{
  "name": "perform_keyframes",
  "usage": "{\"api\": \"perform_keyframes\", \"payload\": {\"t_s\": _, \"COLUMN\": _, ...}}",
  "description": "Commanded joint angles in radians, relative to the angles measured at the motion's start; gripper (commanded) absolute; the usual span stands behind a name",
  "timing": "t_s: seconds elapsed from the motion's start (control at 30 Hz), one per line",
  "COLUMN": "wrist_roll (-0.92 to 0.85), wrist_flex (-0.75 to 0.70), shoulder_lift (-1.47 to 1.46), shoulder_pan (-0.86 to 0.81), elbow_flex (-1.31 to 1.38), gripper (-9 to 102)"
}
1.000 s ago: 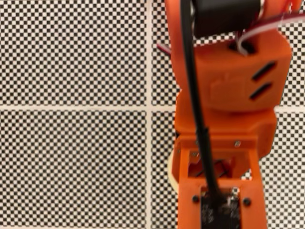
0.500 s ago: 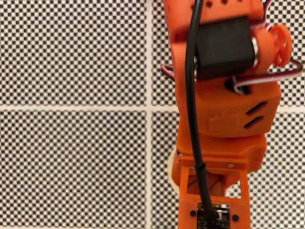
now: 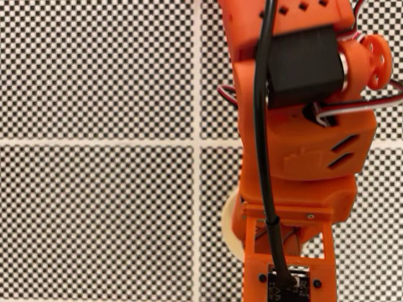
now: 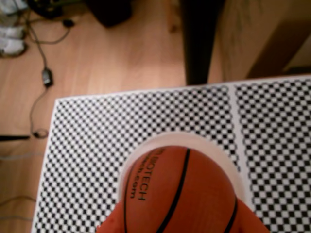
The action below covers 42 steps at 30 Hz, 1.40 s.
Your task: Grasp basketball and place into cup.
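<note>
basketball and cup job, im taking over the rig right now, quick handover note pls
Gripper: shut on the basketball, orange fingers showing at both lower sides of it in the wrist view.
Basketball: held right over the cup, whose rim rings it from behind.
Cup: on the checkered mat; the arm hides most of it in the fixed view.
Done: grasp and carry.
Left: release the ball into the cup, then retreat.

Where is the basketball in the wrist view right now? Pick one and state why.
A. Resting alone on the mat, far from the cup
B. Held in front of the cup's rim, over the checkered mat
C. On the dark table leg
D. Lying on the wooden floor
B: in the wrist view the basketball sits between orange pincer parts at the bottom edge, with the cup rim arcing behind it above the checkered mat.
</note>
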State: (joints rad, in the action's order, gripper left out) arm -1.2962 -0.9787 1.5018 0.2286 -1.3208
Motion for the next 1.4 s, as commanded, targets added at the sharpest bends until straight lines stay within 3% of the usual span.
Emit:
{"api": "perform_keyframes", "payload": {"t_s": 0.0, "wrist_roll": 0.0, "wrist_flex": -0.002, "shoulder_lift": 0.002, "shoulder_pan": -0.011, "elbow_flex": 0.038, "gripper": 19}}
{"api": "perform_keyframes", "payload": {"t_s": 0.8, "wrist_roll": 0.025, "wrist_flex": 0.008, "shoulder_lift": -0.06, "shoulder_pan": 0.003, "elbow_flex": 0.112, "gripper": 22}}
{"api": "perform_keyframes", "payload": {"t_s": 1.37, "wrist_roll": 0.075, "wrist_flex": 0.008, "shoulder_lift": -0.067, "shoulder_pan": 0.035, "elbow_flex": 0.133, "gripper": 46}}
